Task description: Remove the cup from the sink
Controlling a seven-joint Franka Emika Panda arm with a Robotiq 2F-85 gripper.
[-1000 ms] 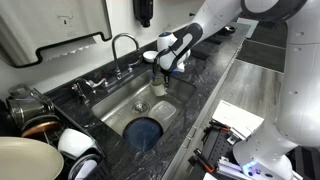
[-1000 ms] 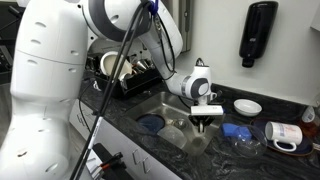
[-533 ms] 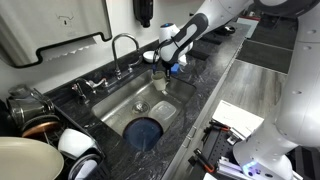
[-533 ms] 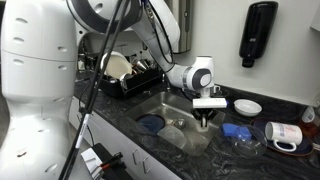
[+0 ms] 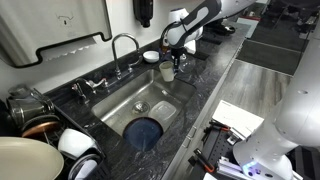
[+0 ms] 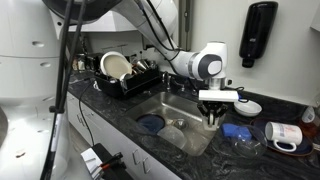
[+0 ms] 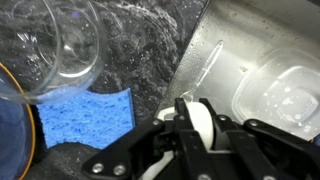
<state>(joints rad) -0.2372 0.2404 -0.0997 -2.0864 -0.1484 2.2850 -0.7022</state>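
Cup (image 5: 167, 73) hangs pinched in gripper (image 5: 168, 62), upper middle of the frame in an exterior view, at the end of the sink (image 5: 112, 108) past the faucet (image 5: 122, 45). It is clear of the basin floor. In wrist view its white rim sits btwn the fingers at bottom centre, approx. over the line where steel wall meets dark counter (image 5: 215, 80). On the counter side there is a blue sponge (image 7: 85, 115) w/ a clear glass (image 7: 65, 45) upper left. A blue dish (image 5: 145, 131) lies in the basin, well apart.
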